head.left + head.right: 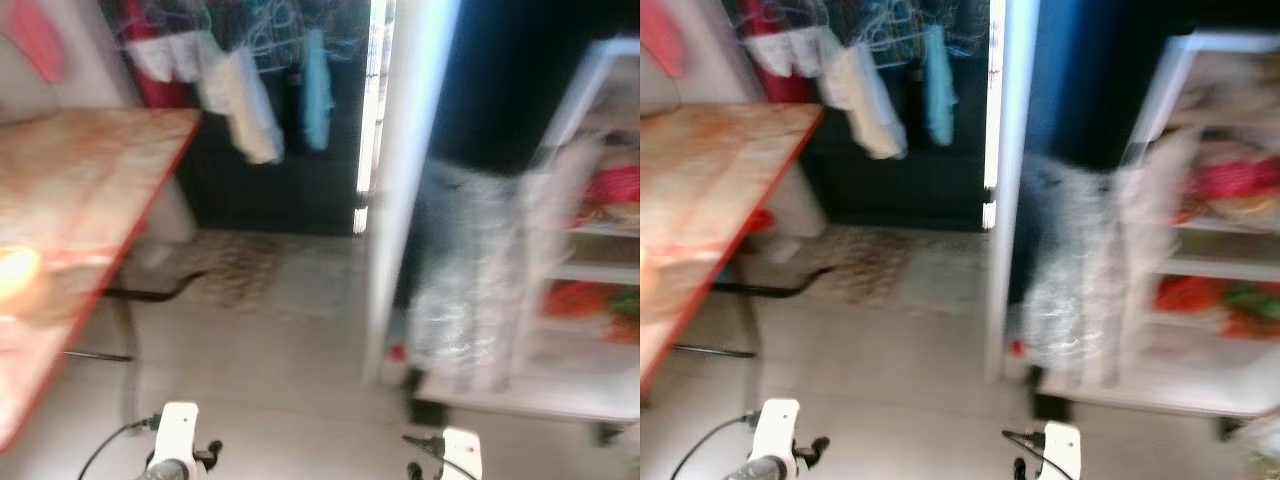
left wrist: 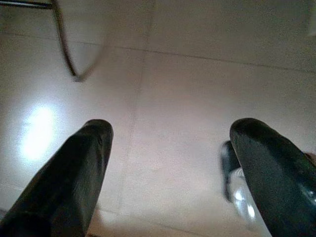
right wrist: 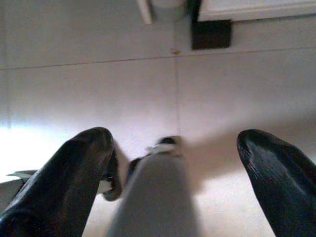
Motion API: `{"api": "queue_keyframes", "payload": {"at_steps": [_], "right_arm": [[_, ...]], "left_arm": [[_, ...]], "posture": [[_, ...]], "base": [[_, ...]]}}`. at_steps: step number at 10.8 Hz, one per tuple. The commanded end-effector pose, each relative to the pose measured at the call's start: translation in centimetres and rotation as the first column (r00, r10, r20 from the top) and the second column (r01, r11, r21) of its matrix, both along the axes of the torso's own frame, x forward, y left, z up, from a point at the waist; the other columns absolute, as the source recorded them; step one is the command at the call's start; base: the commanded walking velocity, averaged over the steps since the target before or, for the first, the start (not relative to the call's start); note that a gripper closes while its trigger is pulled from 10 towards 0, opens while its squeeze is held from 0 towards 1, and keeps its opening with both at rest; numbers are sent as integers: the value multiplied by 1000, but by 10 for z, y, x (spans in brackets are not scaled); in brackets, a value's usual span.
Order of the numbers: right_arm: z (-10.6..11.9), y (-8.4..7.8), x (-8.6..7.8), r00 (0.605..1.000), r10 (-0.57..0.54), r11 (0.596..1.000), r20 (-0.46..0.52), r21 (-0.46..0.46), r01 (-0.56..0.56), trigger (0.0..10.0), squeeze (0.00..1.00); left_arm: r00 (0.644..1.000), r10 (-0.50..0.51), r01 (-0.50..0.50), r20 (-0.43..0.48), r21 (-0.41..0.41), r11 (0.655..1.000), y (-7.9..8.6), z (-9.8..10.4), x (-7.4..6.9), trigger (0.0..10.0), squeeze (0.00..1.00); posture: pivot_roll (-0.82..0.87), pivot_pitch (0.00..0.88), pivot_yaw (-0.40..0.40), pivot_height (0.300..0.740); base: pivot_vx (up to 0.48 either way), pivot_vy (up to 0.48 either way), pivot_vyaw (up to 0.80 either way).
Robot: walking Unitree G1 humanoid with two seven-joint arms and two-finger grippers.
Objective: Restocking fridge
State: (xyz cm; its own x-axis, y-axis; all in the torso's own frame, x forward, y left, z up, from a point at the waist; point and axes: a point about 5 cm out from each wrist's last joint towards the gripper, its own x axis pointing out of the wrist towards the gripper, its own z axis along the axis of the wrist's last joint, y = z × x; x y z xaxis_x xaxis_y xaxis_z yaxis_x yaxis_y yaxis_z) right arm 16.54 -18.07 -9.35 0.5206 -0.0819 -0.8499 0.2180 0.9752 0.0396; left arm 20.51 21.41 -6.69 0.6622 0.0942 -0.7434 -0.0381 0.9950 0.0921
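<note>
Fridge [image 1: 590, 250]: far right, door open; right end effector [image 3: 173, 163] nearer. Both end effectors, bottom [image 2: 168, 163], spread, empty.

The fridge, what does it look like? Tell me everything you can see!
The fridge is white and stands on the robot's right, on the pale tiled floor. It is open, and a tall white panel stands beside it toward the middle. Inside, white shelves hold red and green things, too blurry to name. Something silvery-grey and crinkly hangs in front of its left side. Dark feet show under its base.
</note>
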Motion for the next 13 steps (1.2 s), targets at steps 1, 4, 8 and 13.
{"api": "queue_keyframes", "payload": {"at_steps": [1,4,8,13], "right_arm": [[-3,-3,-8,1000,-5,1000,-27,-7,5,10000,0],[-4,-3,-9,1000,-4,1000,-31,-12,4,10000,0],[-5,-1,-12,999,4,1000,-49,-11,-5,10000,0],[-4,-2,-9,999,-15,1000,-45,-12,15,10000,0]], "left_arm": [[999,-21,21,-28,0,1000,-4,-4,-6,10000,0],[999,-37,38,-34,4,999,-4,-5,-8,10000,0],[999,-13,13,-41,16,1000,3,-7,-13,10000,0],[1000,5,-4,-21,18,1000,4,-4,-10,10000,0]], "posture": [[-32,34,65,740],[-45,15,69,740],[-47,0,74,740],[-48,65,86,740]], "base": [[0,416,0],[0,0,0],[0,0,-342],[0,0,-771]]}}
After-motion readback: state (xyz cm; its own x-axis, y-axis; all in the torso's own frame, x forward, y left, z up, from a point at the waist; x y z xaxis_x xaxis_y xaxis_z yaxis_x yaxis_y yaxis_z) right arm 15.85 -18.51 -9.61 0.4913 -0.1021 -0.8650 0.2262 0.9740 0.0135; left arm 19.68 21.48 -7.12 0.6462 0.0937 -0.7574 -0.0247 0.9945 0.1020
